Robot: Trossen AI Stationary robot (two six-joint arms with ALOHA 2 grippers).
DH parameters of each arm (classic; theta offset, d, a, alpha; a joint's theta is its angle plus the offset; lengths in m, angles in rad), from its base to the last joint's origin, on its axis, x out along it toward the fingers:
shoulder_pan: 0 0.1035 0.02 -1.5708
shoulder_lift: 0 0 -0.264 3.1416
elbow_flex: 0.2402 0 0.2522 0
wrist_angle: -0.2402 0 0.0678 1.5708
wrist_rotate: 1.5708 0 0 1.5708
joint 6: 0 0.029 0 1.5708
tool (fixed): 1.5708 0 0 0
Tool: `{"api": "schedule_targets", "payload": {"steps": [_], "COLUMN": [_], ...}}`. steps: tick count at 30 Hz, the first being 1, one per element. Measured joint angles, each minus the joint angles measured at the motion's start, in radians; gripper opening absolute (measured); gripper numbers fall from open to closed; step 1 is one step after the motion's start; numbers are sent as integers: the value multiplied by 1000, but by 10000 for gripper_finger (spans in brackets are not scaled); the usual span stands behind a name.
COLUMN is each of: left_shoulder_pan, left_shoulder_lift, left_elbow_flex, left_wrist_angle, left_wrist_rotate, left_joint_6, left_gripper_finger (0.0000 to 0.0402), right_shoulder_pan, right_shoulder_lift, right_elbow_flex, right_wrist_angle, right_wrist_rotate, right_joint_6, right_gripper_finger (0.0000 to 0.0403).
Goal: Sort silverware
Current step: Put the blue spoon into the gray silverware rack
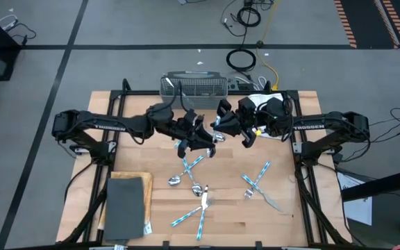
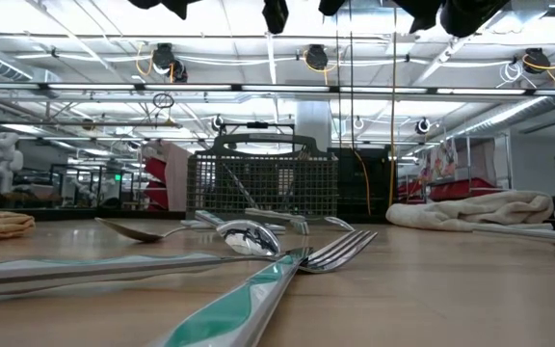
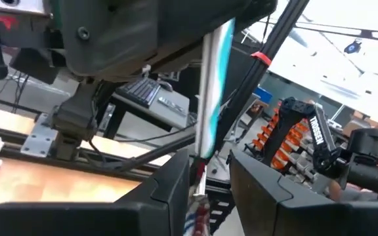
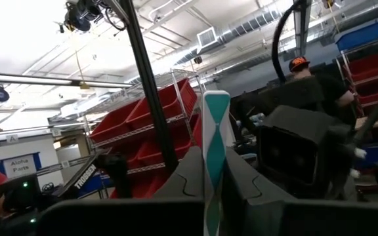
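Observation:
Both arms meet high over the table's middle. My right gripper (image 1: 223, 125) (image 4: 215, 167) is shut on one piece of silverware with a teal-and-white patterned handle (image 4: 216, 124). My left gripper (image 1: 207, 139) (image 3: 209, 167) faces it. Its fingers stand apart on either side of the lower end of that handle (image 3: 210, 85). Whether they touch it I cannot tell. More silverware (image 1: 200, 187) (image 2: 258, 241) lies flat on the wooden table. The grey mesh basket (image 1: 193, 86) (image 2: 263, 183) stands at the far edge. My right gripper pinches the patterned handle (image 4: 215, 180) between its two fingers. It comes from the table's right, slanting upward. The handle runs along the fingers, and its flat free end (image 4: 216, 101) sticks out past the fingertips. The piece is lifted clear of the table.
A white cloth (image 1: 259, 104) (image 2: 480, 210) lies at the far right. A dark grey slab (image 1: 125, 205) rests on a tan board at the near left. Loose forks and spoons (image 1: 257, 184) are scattered over the table's middle and right.

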Motion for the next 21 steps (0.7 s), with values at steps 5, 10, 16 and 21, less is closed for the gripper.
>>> {"api": "schedule_targets", "payload": {"steps": [5,10,16,21], "left_shoulder_pan": [-3,-4,4,3], "left_shoulder_lift": [9,10,10,10], "left_elbow_flex": [0,0,0,0], "left_wrist_angle": [23,18,21,4], "left_wrist_rotate": [32,32,37,34], "left_joint_6": [0,0,17,-6], "left_gripper_finger": [114,69,10,5], "right_shoulder_pan": [0,0,0,-16], "right_shoulder_lift": [0,0,-1,-9], "right_elbow_flex": [0,0,0,0], "right_wrist_angle": [3,2,1,-53], "right_wrist_rotate": [0,-2,-1,-7], "right_joint_6": [1,9,20,39], "right_gripper_finger": [0,0,9,54]}}
